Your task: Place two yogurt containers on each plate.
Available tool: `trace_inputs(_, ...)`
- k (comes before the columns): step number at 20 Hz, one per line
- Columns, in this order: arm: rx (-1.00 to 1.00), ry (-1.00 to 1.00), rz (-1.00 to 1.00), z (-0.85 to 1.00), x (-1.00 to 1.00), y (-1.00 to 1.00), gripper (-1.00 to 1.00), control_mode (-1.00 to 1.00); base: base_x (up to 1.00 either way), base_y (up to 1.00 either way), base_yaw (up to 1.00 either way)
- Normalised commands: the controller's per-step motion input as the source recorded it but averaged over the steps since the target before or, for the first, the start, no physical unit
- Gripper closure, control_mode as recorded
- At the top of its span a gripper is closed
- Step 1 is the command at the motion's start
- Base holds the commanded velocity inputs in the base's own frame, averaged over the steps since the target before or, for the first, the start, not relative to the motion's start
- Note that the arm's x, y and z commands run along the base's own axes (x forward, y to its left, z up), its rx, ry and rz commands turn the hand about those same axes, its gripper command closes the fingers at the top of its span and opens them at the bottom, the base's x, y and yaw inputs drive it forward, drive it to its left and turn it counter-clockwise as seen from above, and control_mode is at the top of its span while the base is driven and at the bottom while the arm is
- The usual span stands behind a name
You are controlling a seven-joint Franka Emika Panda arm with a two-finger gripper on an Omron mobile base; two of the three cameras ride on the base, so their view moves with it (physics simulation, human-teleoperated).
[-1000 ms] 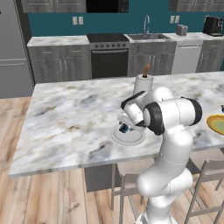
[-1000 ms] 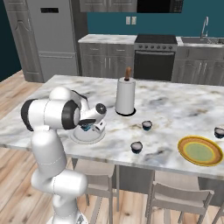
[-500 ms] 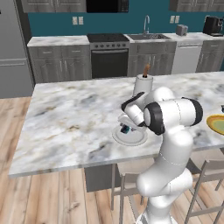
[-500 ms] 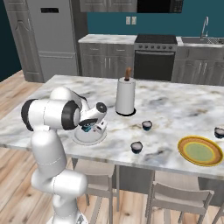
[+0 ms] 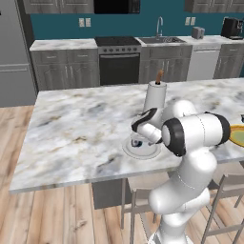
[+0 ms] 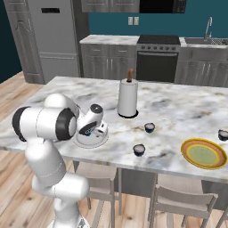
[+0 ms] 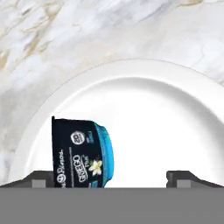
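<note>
The white plate lies on the island near its front edge. One yogurt container, dark with a blue band and a label, rests on it and looks tipped on its side. My gripper hangs low over this plate, open, its fingertips standing apart on either side of the cup, which sits nearer the left one. My gripper is low at the plate. Three more yogurt containers stand on the marble. The yellow-rimmed plate lies to the right.
A tall white paper towel roll stands just behind the white plate. Stools are tucked under the island's front edge. Stove, sink and cabinets line the far wall.
</note>
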Motion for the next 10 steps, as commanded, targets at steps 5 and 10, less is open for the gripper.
trace_inputs(5, -0.15, 0.00, 0.02, 0.04, -0.01, -0.38, -1.00, -1.00, 0.00, 0.00, 0.00)
trace_inputs(10, -0.01, 0.00, 0.00, 0.14, 0.24, -0.55, -1.00, -1.00, 0.00, 0.00, 0.00)
